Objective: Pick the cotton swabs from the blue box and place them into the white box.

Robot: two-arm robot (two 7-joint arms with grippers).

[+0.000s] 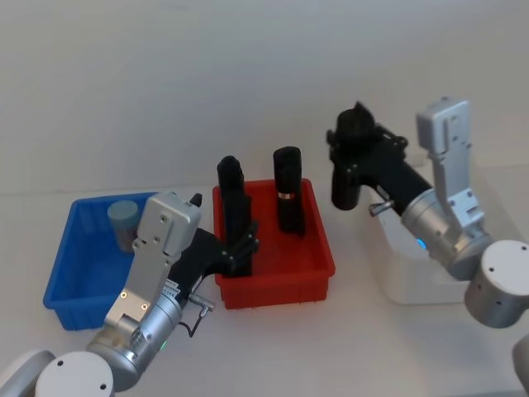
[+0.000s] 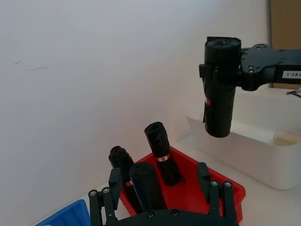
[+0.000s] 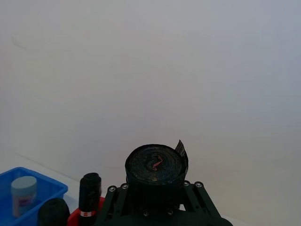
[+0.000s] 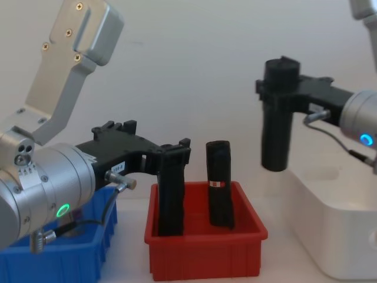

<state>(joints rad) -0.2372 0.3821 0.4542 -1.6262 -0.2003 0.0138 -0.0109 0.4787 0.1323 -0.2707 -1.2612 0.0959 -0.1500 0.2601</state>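
One tub of cotton swabs point(image 1: 123, 222) with a pale blue lid stands in the blue box point(image 1: 70, 258) at the left; the right wrist view has the tub point(image 3: 23, 191) too. Beige swab sticks point(image 2: 287, 137) peek over the rim of the white box point(image 1: 413, 281) at the right. My right gripper point(image 1: 347, 161) is shut on a black roll point(image 4: 275, 127) and holds it upright in the air, above the gap between the red bin and the white box. My left gripper point(image 4: 174, 154) is open, its fingers point(image 2: 112, 186) on either side of a black roll point(image 2: 146, 184) that stands in the red bin.
The red bin point(image 1: 277, 277) sits between the blue and white boxes, with upright black rolls point(image 1: 287, 190) in it. A bare pale wall closes off the back. My left arm's body point(image 4: 41, 188) hangs over the blue box's near side.
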